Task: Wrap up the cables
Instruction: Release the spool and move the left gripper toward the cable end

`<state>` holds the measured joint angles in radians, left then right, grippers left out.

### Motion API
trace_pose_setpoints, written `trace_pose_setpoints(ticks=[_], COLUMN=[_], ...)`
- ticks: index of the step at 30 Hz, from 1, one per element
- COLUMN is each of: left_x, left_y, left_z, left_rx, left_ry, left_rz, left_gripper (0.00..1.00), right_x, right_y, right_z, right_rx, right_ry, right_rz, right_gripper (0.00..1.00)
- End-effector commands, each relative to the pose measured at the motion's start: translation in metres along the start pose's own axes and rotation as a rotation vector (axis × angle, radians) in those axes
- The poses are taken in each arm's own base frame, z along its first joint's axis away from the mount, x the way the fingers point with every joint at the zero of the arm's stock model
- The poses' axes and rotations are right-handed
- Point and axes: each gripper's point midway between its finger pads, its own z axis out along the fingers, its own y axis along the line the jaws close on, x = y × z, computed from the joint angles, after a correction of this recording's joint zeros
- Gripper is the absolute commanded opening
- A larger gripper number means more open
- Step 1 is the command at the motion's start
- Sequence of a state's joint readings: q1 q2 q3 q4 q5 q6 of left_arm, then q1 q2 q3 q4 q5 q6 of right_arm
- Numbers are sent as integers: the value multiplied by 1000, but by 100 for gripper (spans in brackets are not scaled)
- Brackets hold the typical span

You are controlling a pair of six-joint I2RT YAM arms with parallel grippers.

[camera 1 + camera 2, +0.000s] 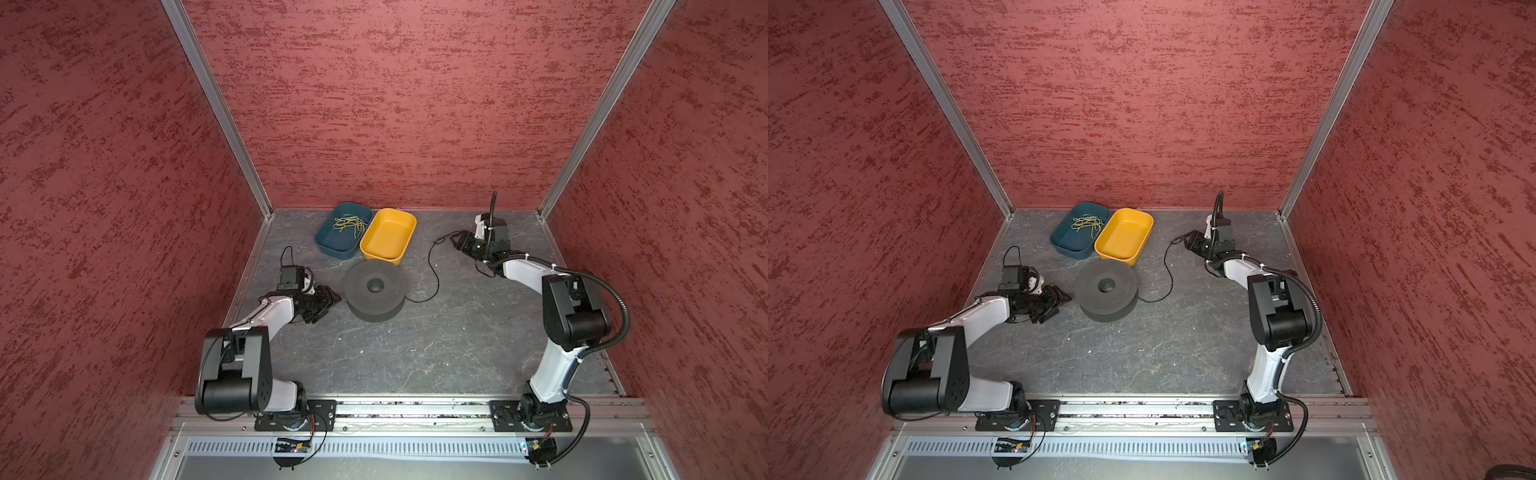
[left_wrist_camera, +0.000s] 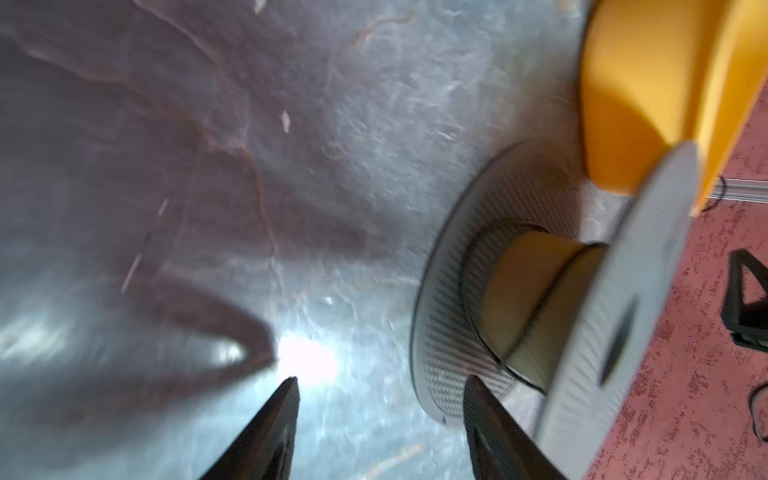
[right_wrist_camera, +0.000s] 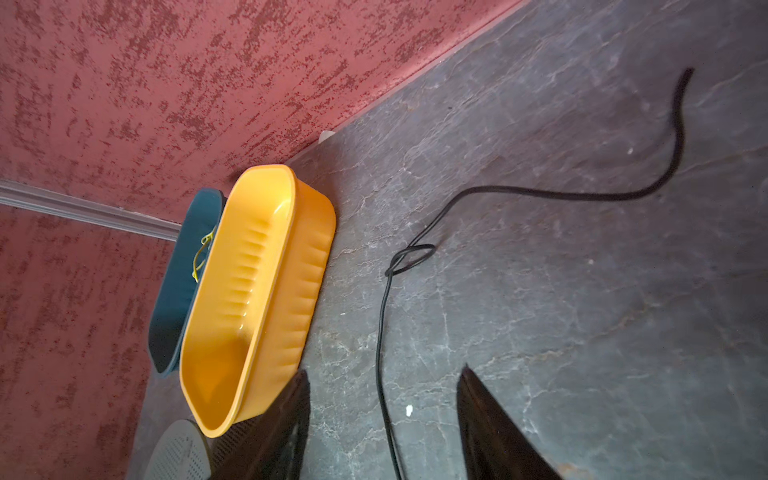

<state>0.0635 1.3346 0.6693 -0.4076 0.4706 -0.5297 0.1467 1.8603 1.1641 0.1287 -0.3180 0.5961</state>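
On the table below the spread, empty right gripper [image 3: 385, 370], cable [image 3: 540, 193] trails ahead of it; left gripper [image 2: 381, 377], also spread and empty, sits beside spool [image 2: 442, 332], farther from the loose cable.

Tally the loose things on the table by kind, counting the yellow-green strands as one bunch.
Tubs: 2, blue tub and yellow tub
Spool: 1
Cable: 1
Bunch of strands: 1
Total: 5
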Motion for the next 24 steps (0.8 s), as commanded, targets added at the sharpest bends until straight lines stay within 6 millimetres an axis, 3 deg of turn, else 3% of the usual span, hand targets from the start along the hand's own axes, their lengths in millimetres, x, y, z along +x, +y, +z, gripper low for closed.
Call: trace_pose_setpoints(ticks=[1, 5, 9, 21, 23, 24], left_x=[-4, -1, 5, 20, 25, 27], left_y=[-34, -79, -118, -198, -207, -210], left_z=[-29, -53, -62, -32, -26, -21], left_rx=[64, 117, 139, 283, 295, 298], left_ry=[-41, -71, -88, -52, -45, -40], left_rz=[63, 183, 318, 587, 631, 649], left_gripper=[64, 65, 64, 54, 54, 54], right_x=[-17, -18, -25, -44, -45, -46], right_y=[0, -9, -16, -42, -46, -47], right_z=[0, 24, 48, 112, 119, 122], right_rx=[17, 22, -8, -46, -54, -56], right_ry=[-42, -15, -29, -17, -18, -21], right_rz=[-3, 52, 129, 309, 328, 333], right_gripper=[66, 67, 66, 60, 54, 44])
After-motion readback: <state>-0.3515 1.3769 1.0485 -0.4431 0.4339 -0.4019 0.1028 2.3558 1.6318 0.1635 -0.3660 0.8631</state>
